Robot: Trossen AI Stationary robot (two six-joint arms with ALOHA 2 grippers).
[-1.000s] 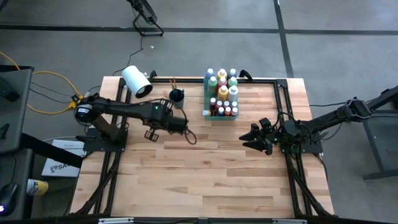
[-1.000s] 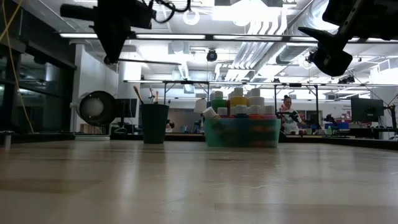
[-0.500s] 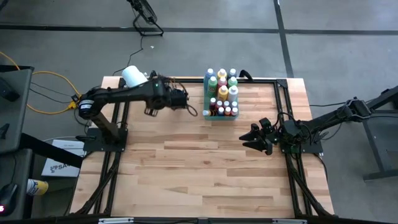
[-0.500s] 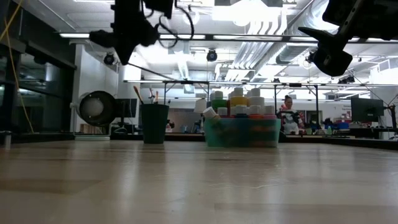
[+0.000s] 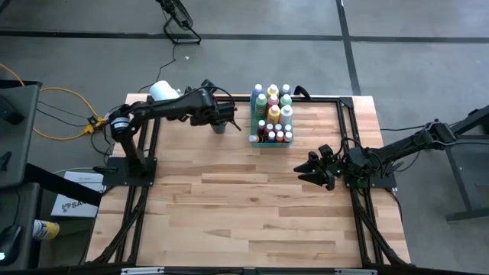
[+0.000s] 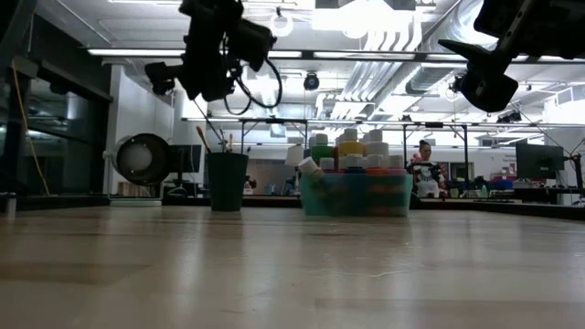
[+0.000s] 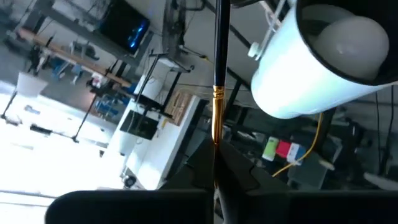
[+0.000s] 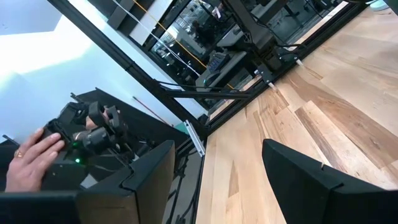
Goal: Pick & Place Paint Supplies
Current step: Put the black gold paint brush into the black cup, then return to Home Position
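Waiting nearest, by the table's [image 5: 252, 206] right edge, the right gripper [image 5: 315, 169] hangs with its fingers [image 8: 311, 180] spread wide and nothing between them. Farther back, the left gripper [image 5: 221, 117] is raised over the dark cup [image 6: 227, 181] and pinched tight on a thin dark-handled paintbrush [image 7: 218, 74]; the wrist view alone shows its gold ferrule, while the handle's end is cut off there. From above, the arm covers most of the cup. Beside it, the green tray [image 6: 356, 195] holds the paint bottles [image 5: 273, 113]; the low view hides their lower halves. The white lamp [image 5: 161, 91] lies at the far left corner.
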